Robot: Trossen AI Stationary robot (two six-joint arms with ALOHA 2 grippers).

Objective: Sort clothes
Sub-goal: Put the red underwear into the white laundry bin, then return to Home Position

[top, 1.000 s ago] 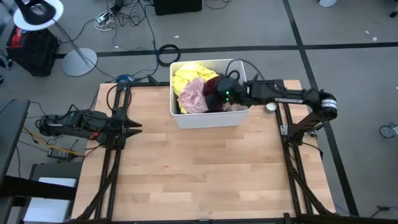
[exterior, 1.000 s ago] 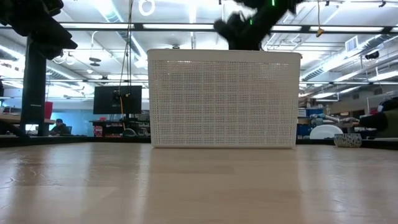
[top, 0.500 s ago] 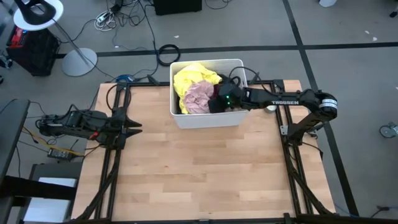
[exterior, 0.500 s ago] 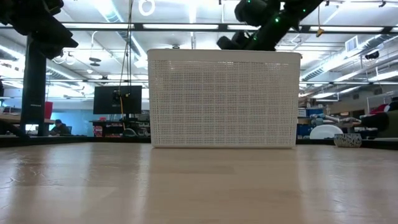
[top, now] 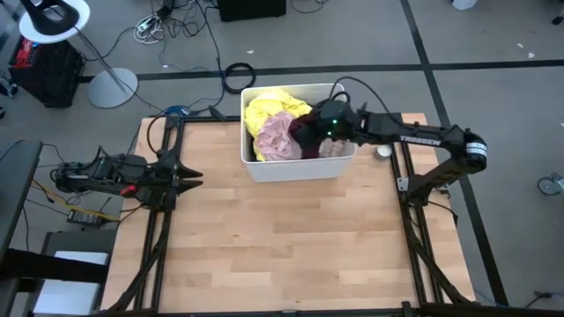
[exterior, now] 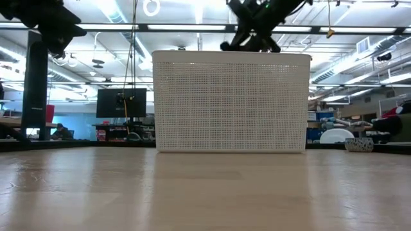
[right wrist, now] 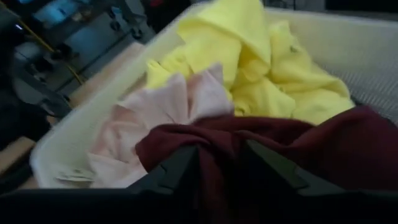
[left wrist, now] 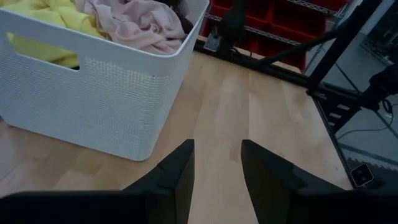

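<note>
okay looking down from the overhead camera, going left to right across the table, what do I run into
Left pincer, parked at the table's left edge → white bin with the yellow garment, then the pale pink garment, then the maroon garment → right pincer, just above the bin's rim at the maroon garment.

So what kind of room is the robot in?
It looks like a robot lab or workshop. Cables trail over the grey floor, red parts bins sit on shelves beside the table, and a computer monitor stands under long ceiling lights. The right hand is just above the white bin of clothes.
</note>
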